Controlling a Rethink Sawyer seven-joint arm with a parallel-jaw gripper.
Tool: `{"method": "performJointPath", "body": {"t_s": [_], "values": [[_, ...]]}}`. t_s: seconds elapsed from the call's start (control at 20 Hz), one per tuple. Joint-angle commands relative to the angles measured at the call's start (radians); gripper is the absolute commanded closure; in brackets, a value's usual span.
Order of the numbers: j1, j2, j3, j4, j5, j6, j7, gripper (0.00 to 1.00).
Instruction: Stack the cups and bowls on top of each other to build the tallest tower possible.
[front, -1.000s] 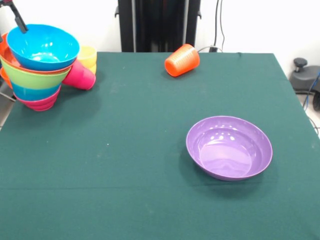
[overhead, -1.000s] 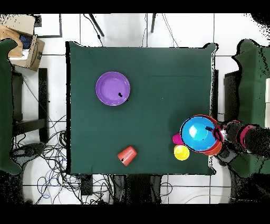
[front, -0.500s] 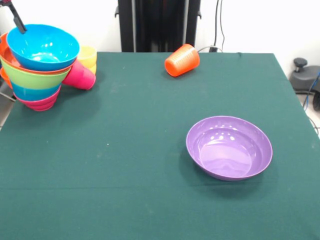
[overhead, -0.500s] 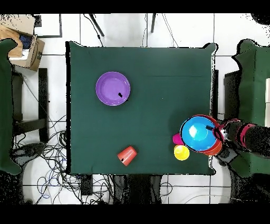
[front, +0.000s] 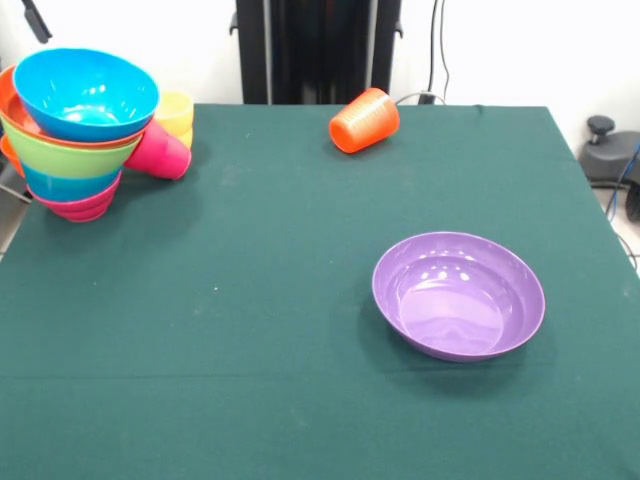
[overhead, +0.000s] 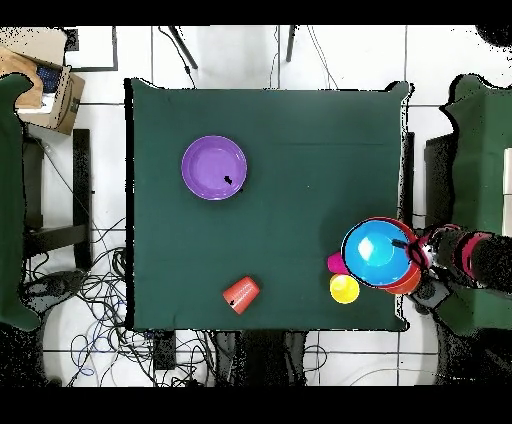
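The tower (front: 75, 130) stands at the table's far left corner: a blue bowl (front: 85, 92) on top, then orange, lime green (front: 70, 157), translucent blue and magenta bowls. A yellow cup (front: 176, 110) and a red-pink cup (front: 158, 152) lean against it. On its side at the far edge lies an orange cup (front: 364, 120). A purple bowl (front: 458, 295) sits alone, upright. Only a black tip of my gripper (front: 36, 20) shows, above the tower's left rim. In the overhead view the gripper (overhead: 410, 245) hangs over the blue bowl's (overhead: 377, 252) edge.
The tower stands close to the table's (front: 250, 330) corner edge. Beside the table in the overhead view are a cardboard box (overhead: 45, 85) and floor cables (overhead: 90, 290). A black device (front: 605, 150) sits off the table's right side.
My gripper has lifted off the blue bowl's rim and drawn up toward the picture's top left. The bowls and cups have not moved.
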Motion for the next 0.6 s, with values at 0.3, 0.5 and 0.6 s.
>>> {"method": "performJointPath", "body": {"t_s": [0.3,0.5,0.6], "values": [[0.158,-0.067,-0.068,0.038,0.046,0.016,-0.015,0.0],[0.222,-0.055,-0.112,0.017,0.028,-0.045,0.066,0.0],[0.264,-0.054,-0.144,0.002,0.003,-0.073,0.114,0.0]]}}
